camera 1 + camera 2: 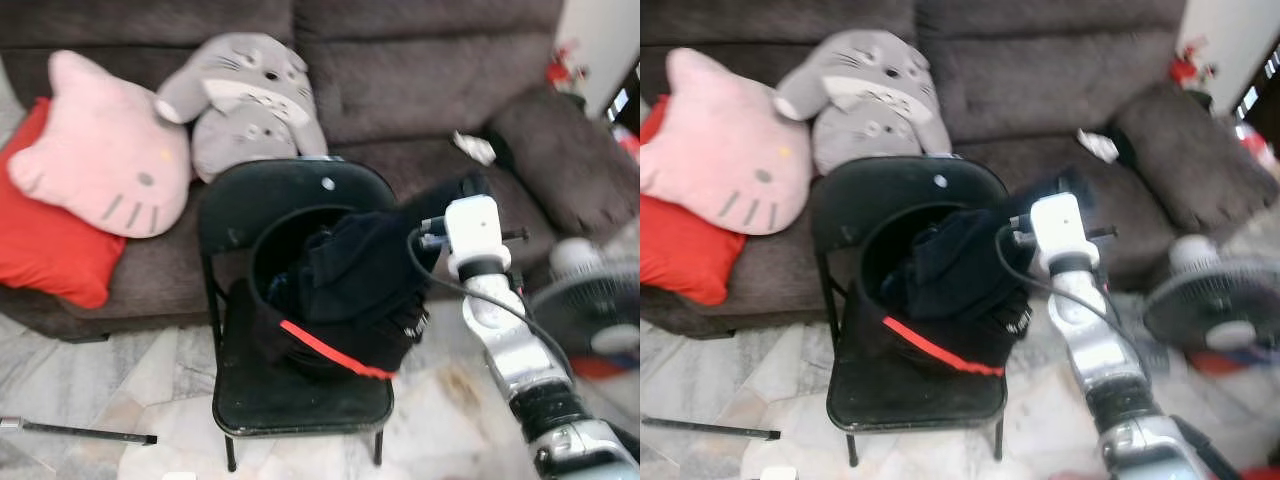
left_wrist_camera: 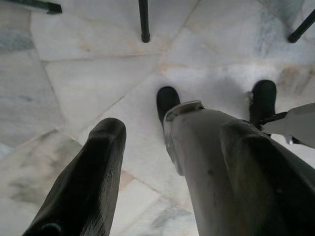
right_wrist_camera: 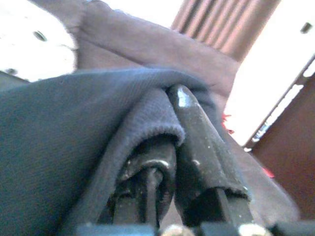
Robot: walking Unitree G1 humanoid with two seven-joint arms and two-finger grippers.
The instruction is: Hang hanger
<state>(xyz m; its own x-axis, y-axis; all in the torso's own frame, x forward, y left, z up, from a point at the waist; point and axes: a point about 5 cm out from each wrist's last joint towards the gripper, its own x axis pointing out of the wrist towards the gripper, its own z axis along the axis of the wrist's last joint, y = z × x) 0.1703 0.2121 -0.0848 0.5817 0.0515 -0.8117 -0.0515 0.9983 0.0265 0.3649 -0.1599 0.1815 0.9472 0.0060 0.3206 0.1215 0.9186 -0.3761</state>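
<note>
Gripping: right gripper (image 3: pixel 172 162) is clamped on a fold of dark garment (image 1: pixel 370 265), raised over the basket (image 1: pixel 300 300), likely to lift the cloth clear.
Hanger: cannot make one out; if there, it is hidden in the dark cloth.
Basket: a black tub with a red strip sits on the seat of the folding chair (image 1: pixel 290 190), probably put there at a height the arm can reach.
Left gripper (image 2: pixel 167 162): hangs idle and low, fingers (image 2: pixel 86 182) spread apart with nothing between, aimed at the marble floor (image 2: pixel 88 83).
Head views: give the layout, with the chair before the brown sofa (image 1: pixel 420 70) holding a pink cushion (image 1: pixel 100 150) and grey plush (image 1: pixel 250 95); a fan (image 1: pixel 1215 310) stands to the right.
Right wrist view: confirms the pinch, cloth draped over both fingers.
Left wrist view: adds the robot's own leg and feet, and the chair legs.
</note>
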